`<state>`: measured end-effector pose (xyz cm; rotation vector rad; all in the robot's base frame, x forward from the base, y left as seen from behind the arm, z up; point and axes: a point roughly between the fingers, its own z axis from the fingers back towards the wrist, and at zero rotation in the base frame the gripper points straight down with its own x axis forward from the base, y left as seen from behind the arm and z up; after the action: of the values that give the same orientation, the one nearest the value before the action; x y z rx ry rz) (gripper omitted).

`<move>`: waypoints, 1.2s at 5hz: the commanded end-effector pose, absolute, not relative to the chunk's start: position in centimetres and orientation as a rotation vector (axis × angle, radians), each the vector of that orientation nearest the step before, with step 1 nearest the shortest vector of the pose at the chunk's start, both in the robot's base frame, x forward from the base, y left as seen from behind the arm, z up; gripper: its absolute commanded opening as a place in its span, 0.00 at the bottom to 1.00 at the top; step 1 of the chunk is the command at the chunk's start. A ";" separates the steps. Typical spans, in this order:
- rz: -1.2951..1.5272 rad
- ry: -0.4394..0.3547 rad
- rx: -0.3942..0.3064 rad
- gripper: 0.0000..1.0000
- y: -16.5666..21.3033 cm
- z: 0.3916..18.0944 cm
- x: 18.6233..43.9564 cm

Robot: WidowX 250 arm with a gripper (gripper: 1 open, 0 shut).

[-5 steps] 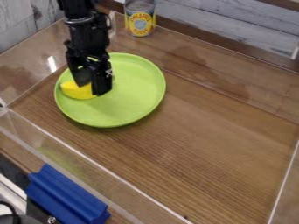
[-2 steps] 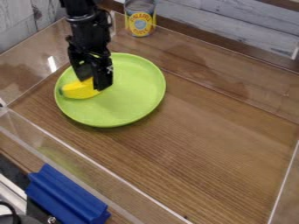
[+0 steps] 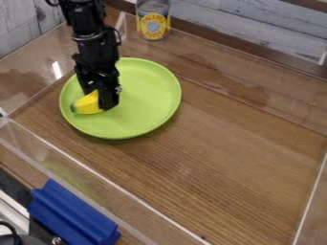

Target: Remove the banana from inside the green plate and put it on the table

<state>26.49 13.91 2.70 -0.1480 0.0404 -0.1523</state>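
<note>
Even, fairly bright daylight-like light fills the room. The wooden surface [image 3: 230,144] shows a soft pale sheen toward two o'clock, and the clear acrylic walls [image 3: 38,57] carry whitish glare streaks at ten o'clock. Shadows are faint and short. The view is small and coarse, slightly soft overall, with fine detail lost.

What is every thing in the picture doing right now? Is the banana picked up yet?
banana: still lying in the plate at its left side, not lifted, the hand's fingers around it.
hand: pointing straight down into the plate, fingers closed in on the banana.
green plate: flat on the table, nothing in it but the banana.
can: standing upright at the back.
blue thing: lying at the front edge.
table: bare wood.
</note>
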 end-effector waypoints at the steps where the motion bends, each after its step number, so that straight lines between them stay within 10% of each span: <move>1: -0.150 0.004 -0.125 0.00 14.3 4.0 27.1; 6: -0.121 -0.028 -0.105 0.00 13.7 8.1 26.7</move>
<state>25.77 13.34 5.88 -0.1517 0.0409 -0.1116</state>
